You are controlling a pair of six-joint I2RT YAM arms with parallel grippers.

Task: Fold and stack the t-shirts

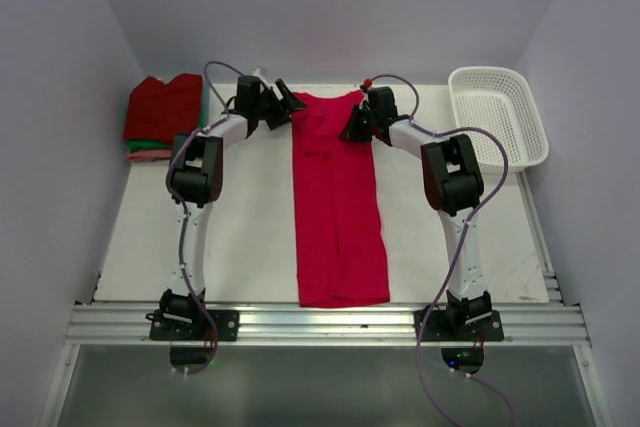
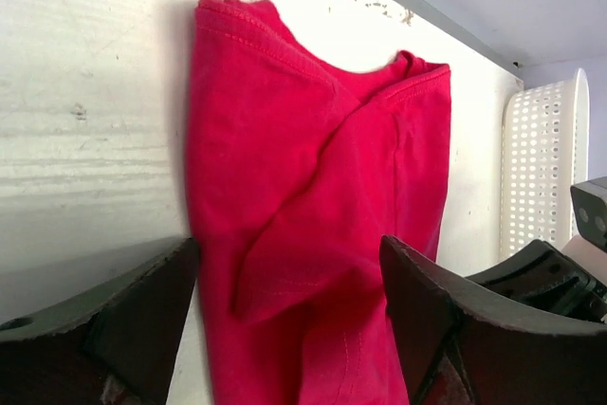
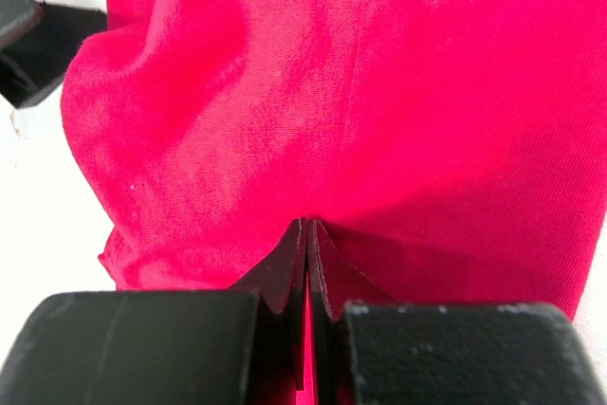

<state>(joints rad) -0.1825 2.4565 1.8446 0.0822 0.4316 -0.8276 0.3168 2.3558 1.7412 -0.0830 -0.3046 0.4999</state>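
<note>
A crimson-pink t-shirt (image 1: 338,207) lies as a long, narrow folded strip down the middle of the table, collar end at the back. My right gripper (image 1: 356,127) is shut on top of the shirt near the collar; in the right wrist view the fingertips (image 3: 306,234) rest on the cloth (image 3: 360,92). My left gripper (image 1: 287,102) is open at the shirt's back left corner. In the left wrist view its fingers (image 2: 123,329) stand apart on either side of a folded sleeve (image 2: 313,196). A stack of folded shirts (image 1: 163,110), dark red on top with green and salmon below, sits at the back left.
A white lattice basket (image 1: 500,112) stands at the back right and also shows in the left wrist view (image 2: 545,168). The grey back wall runs close behind both grippers. The metal rail (image 1: 330,322) with the arm bases borders the near edge.
</note>
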